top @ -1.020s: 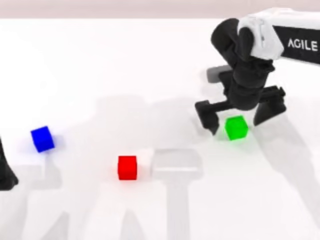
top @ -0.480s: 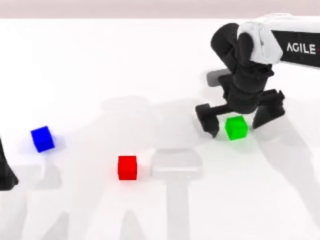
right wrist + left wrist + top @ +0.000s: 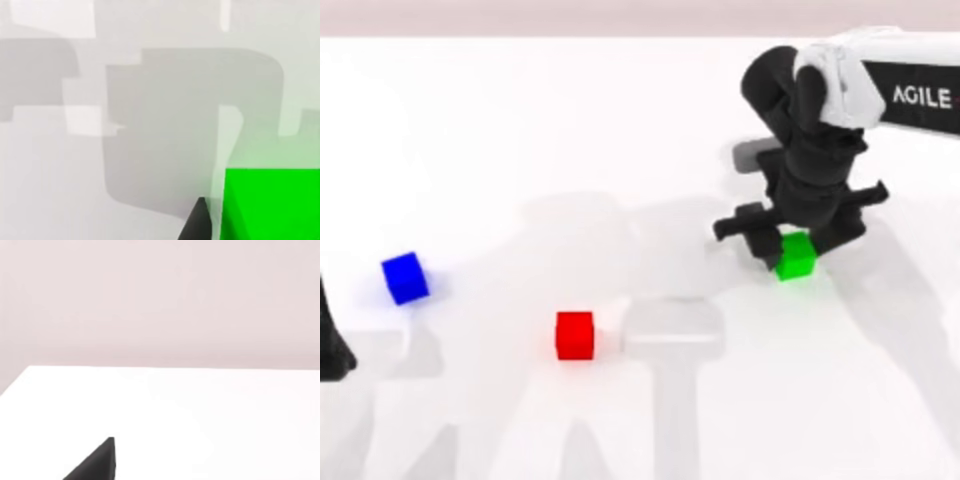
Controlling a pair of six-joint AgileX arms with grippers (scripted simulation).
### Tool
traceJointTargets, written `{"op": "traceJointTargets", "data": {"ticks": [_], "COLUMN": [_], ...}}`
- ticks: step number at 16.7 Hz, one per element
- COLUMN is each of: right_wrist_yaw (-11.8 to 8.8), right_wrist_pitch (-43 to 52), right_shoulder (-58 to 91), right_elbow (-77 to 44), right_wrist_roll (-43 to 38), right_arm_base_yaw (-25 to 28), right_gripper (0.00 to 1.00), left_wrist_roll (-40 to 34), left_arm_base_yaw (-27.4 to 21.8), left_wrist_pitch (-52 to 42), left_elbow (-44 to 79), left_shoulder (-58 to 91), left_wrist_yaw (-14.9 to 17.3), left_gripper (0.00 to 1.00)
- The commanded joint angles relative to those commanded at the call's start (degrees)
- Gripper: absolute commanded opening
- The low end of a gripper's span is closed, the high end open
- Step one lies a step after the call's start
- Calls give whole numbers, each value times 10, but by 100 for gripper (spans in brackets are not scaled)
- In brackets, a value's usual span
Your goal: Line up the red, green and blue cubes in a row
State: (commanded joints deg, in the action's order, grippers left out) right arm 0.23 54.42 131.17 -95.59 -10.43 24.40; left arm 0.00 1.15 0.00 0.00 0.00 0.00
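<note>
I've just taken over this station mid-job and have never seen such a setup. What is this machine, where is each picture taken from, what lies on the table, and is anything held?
This is a pair of AgileX arms at a white table, each ending in a two-finger gripper. The wide picture looks down from above; the other two come from cameras on the arms' wrists. Three small cubes lie on the table: the blue cube at the left, the red cube near the middle, the green cube at the right. The right gripper has its fingers closed around the green cube, which fills a corner of the right wrist view. The left arm is parked at the left edge; its camera shows bare table.
</note>
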Motion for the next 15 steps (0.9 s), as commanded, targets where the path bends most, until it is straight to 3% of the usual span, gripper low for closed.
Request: {"op": "traceJointTargets", "data": {"ticks": [2,3,15], "right_wrist_yaw": [0,0,2], "right_wrist_pitch": [0,0,44], "right_shoulder": [0,0,-21], "right_elbow": [0,0,-35], "right_wrist_roll": [0,0,1], "right_arm_base_yaw": [0,0,0], "right_gripper": [2,0,0], "left_wrist_roll": [0,0,0], "left_arm_base_yaw": [0,0,0], "left_wrist_pitch": [0,0,0], "left_elbow": [0,0,0], "left_shoulder": [0,0,0], "left_wrist_yaw": [0,0,0], "left_gripper": [100,100,100]}}
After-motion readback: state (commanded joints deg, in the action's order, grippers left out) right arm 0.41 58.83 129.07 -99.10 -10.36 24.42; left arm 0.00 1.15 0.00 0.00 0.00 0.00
